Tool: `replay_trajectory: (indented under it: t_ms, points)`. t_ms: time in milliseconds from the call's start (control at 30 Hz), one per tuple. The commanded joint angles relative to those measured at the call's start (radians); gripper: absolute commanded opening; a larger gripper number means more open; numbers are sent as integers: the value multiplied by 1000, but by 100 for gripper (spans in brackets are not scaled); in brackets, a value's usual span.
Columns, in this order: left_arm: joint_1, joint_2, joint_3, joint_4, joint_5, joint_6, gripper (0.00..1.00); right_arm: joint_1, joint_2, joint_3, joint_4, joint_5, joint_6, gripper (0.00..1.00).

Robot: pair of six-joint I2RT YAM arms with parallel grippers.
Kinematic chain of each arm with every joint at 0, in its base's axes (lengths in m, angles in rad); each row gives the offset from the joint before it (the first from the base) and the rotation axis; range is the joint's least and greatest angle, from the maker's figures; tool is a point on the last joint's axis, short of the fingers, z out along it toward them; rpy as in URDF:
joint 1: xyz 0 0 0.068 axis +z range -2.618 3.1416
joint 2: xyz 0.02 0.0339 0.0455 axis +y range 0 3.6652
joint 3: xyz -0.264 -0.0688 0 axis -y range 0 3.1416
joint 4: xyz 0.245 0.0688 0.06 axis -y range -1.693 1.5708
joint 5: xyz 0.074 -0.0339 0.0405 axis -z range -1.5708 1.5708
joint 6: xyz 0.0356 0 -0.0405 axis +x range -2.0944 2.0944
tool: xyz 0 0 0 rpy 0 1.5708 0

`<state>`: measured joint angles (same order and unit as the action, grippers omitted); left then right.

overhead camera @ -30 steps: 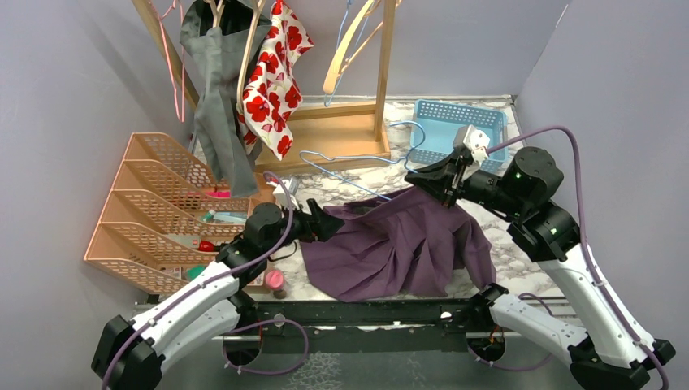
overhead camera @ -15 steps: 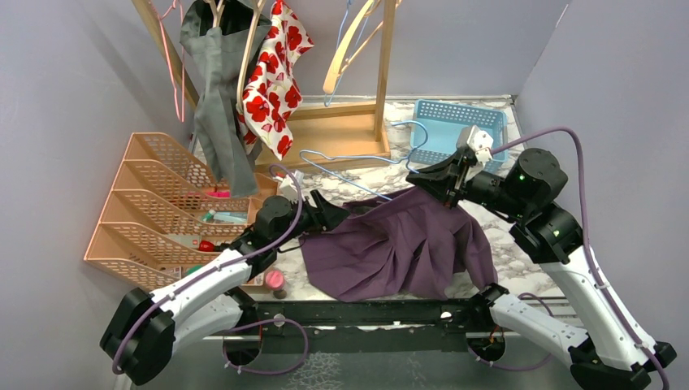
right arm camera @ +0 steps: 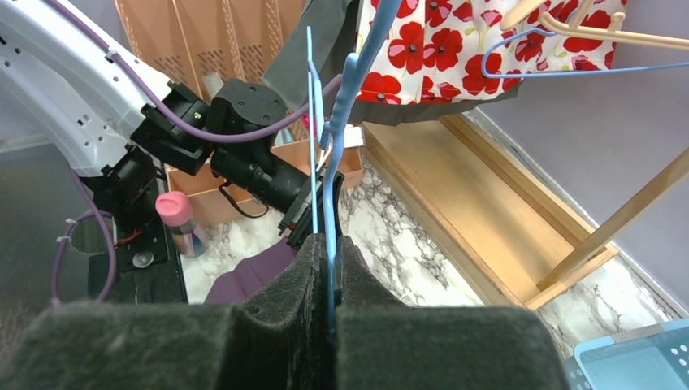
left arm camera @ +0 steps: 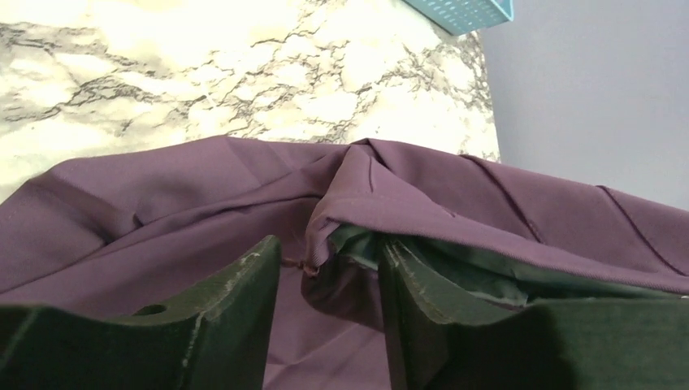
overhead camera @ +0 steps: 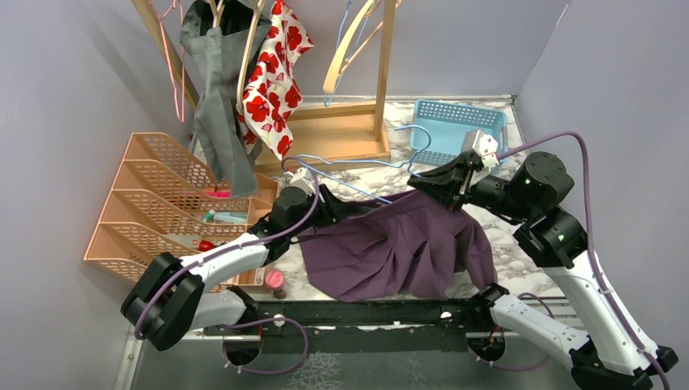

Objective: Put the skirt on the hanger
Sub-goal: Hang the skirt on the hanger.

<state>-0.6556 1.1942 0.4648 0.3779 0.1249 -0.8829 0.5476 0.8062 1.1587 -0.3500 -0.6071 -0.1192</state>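
The purple skirt (overhead camera: 398,244) lies crumpled on the marble table, its upper edge lifted toward the right arm. My left gripper (overhead camera: 335,213) is at the skirt's upper left edge. In the left wrist view the left gripper (left arm camera: 327,244) is open, and a folded corner of the skirt's waistband (left arm camera: 357,195) hangs between the two fingers (left arm camera: 236,301) with a gap on the left side. My right gripper (overhead camera: 420,180) holds the blue wire hanger (overhead camera: 357,161) above the skirt. Seen from the right wrist, that gripper (right arm camera: 329,244) is shut on the hanger (right arm camera: 341,122).
A wooden clothes rack (overhead camera: 341,134) at the back carries a grey garment (overhead camera: 215,106) and a red floral one (overhead camera: 276,73). An orange organiser (overhead camera: 154,211) stands at the left, a blue basket (overhead camera: 459,122) at the back right. A pink-capped bottle (overhead camera: 275,279) is near the front edge.
My left arm has reached right to the skirt's upper edge and its jaws have narrowed round the waistband. The right gripper with the hanger has shifted slightly right.
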Motion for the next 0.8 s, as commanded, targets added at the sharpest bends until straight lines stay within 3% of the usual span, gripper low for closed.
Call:
replay_trajectory:
  t_ms: [0,67,167,267,367,567,767]
  points:
    - [2,11,36,91,16,11,45,-3,-24,39,67,-22,15,1]
    - [2,14,38,103,25,15,31,-3,-27,38,61,-18,12,1]
    - [6,10,40,102,29,41,0,-3,-32,36,46,-7,6,1]
    - [37,-34,30,84,23,63,0,-3,-41,36,11,5,-8,1]
    - [87,-98,74,-47,15,112,0,-3,-51,37,-46,2,-47,1]
    - [174,-163,341,-476,13,276,0,-3,-36,40,-211,-13,-161,1]
    - [200,-139,587,-762,-13,416,0,-3,3,41,-267,29,-206,1]
